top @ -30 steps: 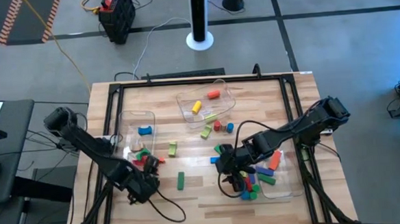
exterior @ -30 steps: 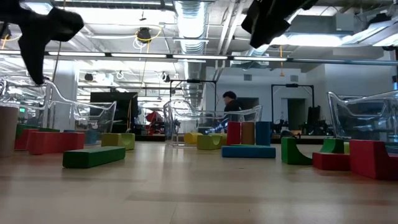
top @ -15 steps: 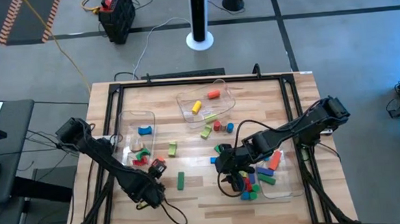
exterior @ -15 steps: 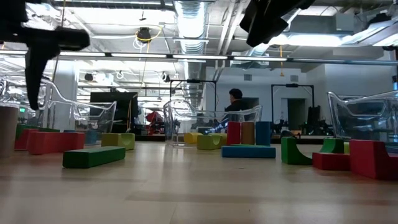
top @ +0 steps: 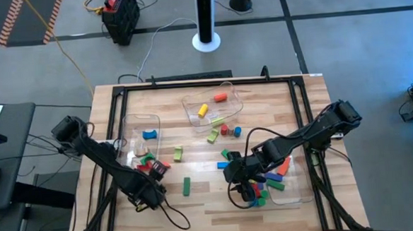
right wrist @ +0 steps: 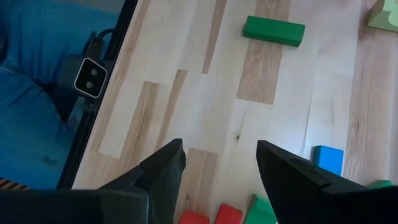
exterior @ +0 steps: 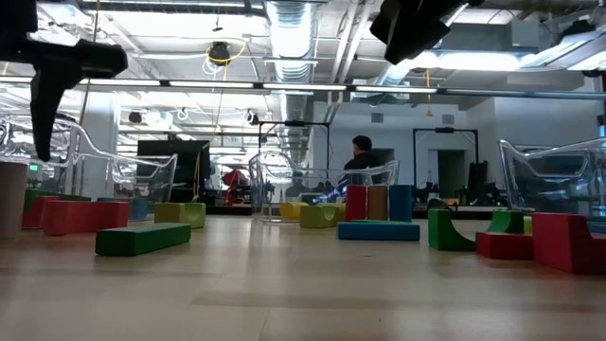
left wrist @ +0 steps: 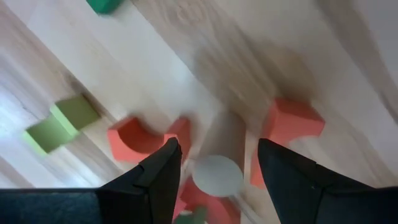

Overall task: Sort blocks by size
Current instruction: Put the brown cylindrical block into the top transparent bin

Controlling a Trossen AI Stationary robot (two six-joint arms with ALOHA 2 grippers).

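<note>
Both grippers open – left gripper point(top: 148, 196) near green bar point(top: 187, 186).

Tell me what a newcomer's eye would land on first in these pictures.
The bright blocks scattered over the middle of the wooden table, with more in three clear bins at the far side and at either side. Next, two dark arms: the left gripper open above red arch blocks near the left bin, the right gripper open over the cluster by the right bin. A lone green bar lies between them.
</note>
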